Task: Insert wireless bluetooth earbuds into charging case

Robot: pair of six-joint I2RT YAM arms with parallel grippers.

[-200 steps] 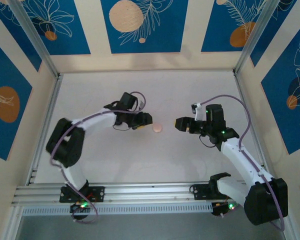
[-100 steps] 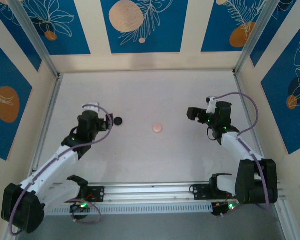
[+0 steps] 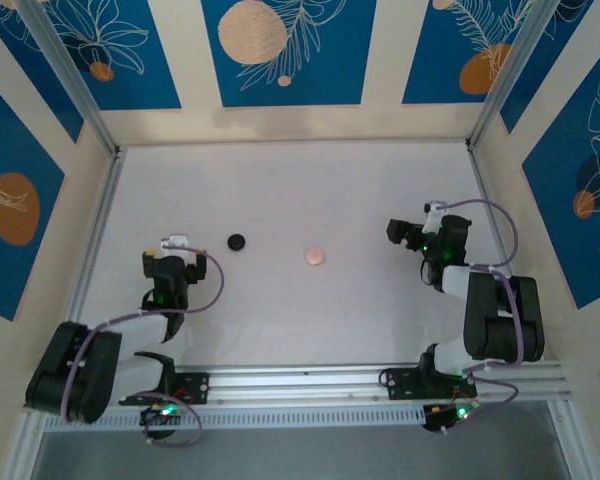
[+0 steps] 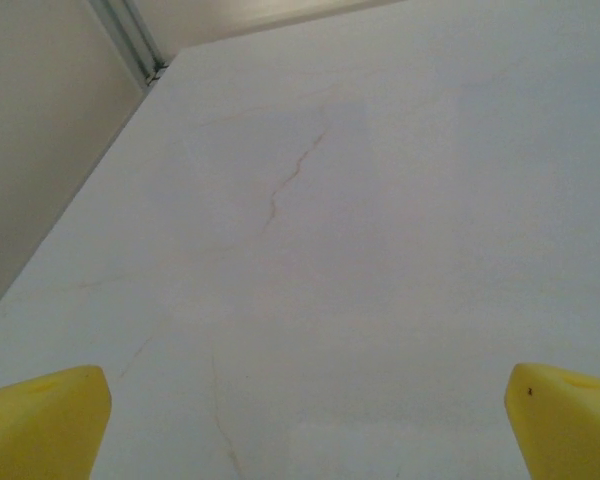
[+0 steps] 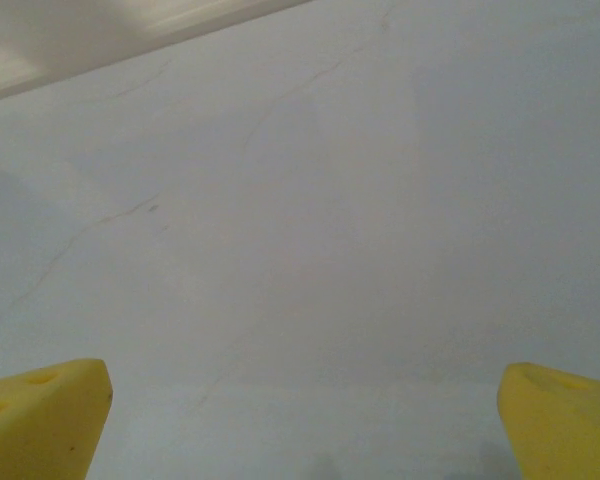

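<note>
Charging cases are held by neither arm: the left fingers [image 4: 40,420] are spread wide and empty over bare tabletop [image 3: 310,180], and the right fingers [image 5: 40,415] are the same. Further out, the black case [image 3: 237,241] lies near the left arm, and the pink case [image 3: 314,257] lies between the two arms.

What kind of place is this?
Probably a robot test cell: a white table boxed in by blue patterned wall panels, with an aluminium rail at its near edge carrying the left arm and right arm.
</note>
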